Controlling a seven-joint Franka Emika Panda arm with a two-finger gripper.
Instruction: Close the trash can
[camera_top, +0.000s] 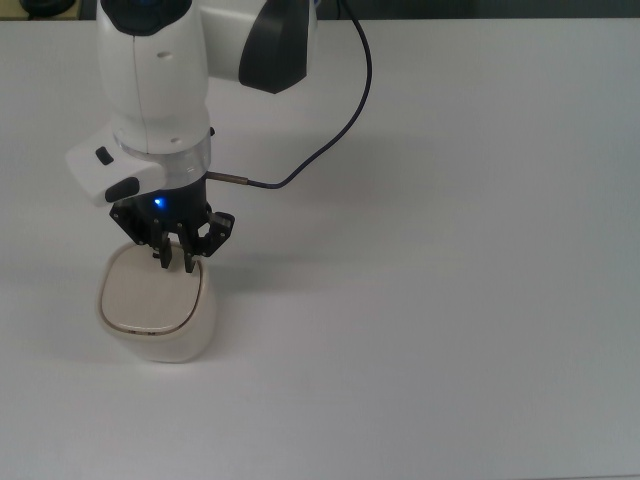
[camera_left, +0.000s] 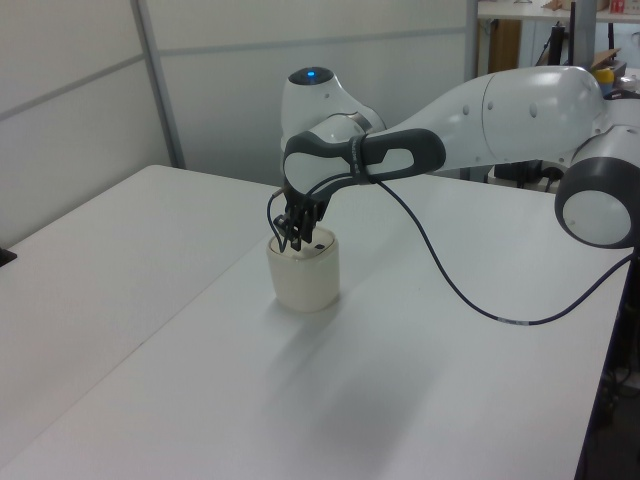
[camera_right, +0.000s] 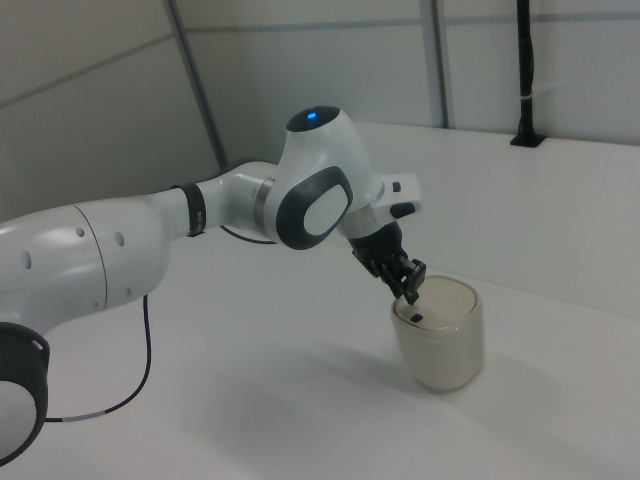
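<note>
The trash can (camera_top: 156, 310) is a small cream-white bin with rounded corners, standing on the white table at the top view's left. Its lid (camera_top: 148, 296) lies flat and level on the rim. A tiny black button (camera_right: 417, 318) shows on the lid. My gripper (camera_top: 175, 260) points down over the lid's far edge, close above it. In the right view my gripper (camera_right: 409, 291) hangs just over the lid's left edge, and in the left view my gripper (camera_left: 294, 240) sits above the trash can (camera_left: 303, 275). It holds nothing that I can see.
A black cable (camera_top: 330, 130) runs from my wrist across the table (camera_top: 450, 300) behind the bin. The white arm (camera_left: 500, 120) reaches in from the left view's right. A wall (camera_left: 300, 50) stands behind the table.
</note>
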